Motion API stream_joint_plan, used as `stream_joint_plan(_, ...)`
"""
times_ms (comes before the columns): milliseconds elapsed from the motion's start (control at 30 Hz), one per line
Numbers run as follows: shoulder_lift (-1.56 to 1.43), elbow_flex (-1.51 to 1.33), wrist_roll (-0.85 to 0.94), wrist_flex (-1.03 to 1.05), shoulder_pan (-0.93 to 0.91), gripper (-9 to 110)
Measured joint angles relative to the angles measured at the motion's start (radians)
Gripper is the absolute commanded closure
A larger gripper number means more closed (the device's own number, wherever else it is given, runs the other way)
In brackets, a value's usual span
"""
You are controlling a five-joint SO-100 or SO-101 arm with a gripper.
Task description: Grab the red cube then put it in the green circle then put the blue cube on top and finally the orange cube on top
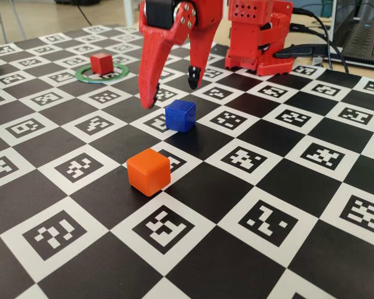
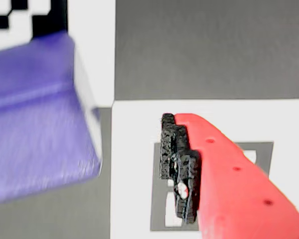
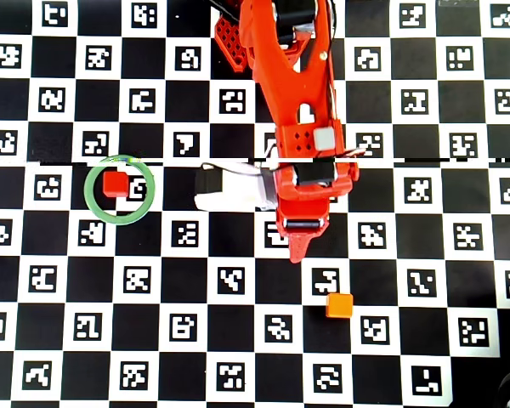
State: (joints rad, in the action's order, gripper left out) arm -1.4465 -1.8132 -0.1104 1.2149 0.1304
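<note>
Looks like a robotics lab or research workspace: the whole tabletop is a black-and-white checkerboard calibration board point(image 1: 249, 187) with fiducial markers printed in each white square, a red 3D-printed arm base point(image 1: 258, 34) sits at the back with black cables point(image 1: 318, 28) running off it, and a laptop point(image 1: 364, 34) is at the right edge in the fixed view, with light wooden flooring point(image 1: 43, 15) behind

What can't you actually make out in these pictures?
- The blue cube is out of sight in the overhead view, covered by the red arm.
- In the wrist view the same cube is blurred and cut off by the left edge.
- Only one finger of the pincer shows in the wrist view; the other is outside the frame.
- The board's small marker patterns are too coarse to read.
</note>
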Motion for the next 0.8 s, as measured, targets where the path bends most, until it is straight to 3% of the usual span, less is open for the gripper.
stream_joint_plan(800, 0.046, -0.063, 0.055, -0.155, 0.037, 57)
